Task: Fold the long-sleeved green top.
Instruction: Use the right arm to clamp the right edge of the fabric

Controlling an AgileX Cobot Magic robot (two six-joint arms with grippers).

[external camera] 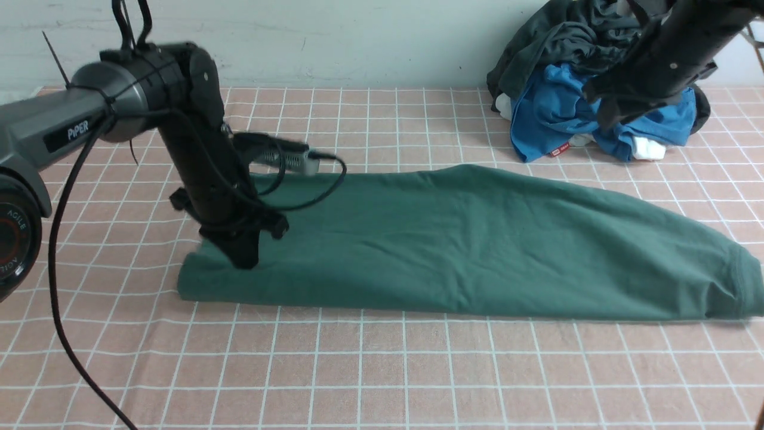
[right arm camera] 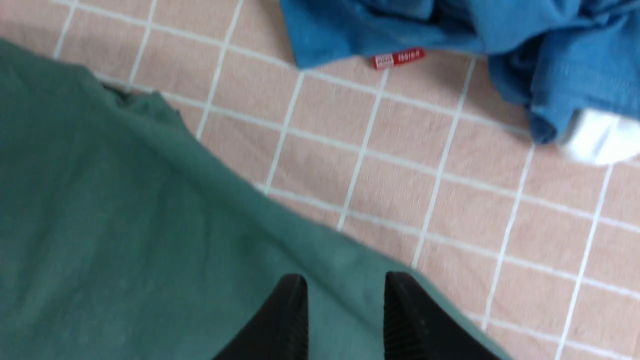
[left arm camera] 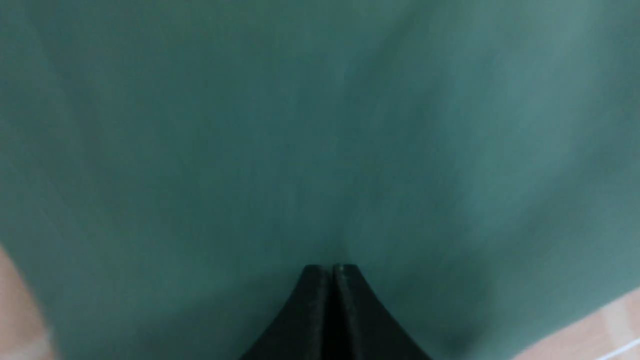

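- Across the pink checked tablecloth (external camera: 382,370), the green long-sleeved top (external camera: 465,245) lies as one long flat band, L to R in front view; its R end is cut off by the frame edge
- Sleeves, neck & cuffs can't be made out in that folded shape
- L wrist view is blurred, nearly all green fabric
- Left gripper (external camera: 243,258): tips pressed together, down on the top near its L end; can't tell if any cloth is caught betw them
- L arm & its black cable (external camera: 59,298) hide part of the top's far edge there
- Right gripper (right arm camera: 345,285): tips spread, above the top's far edge w/ green cloth showing betw them, pinching nothing
- Behind the top, far R: heap of clothes, w/ a bright blue garment (external camera: 555,113) carrying a small red label (right arm camera: 398,58), a dark grey garment (external camera: 555,42) on top, bits of white
- R arm, up high, blocks part of the heap
- Heap lies apart from the top, a strip of tablecloth betw them
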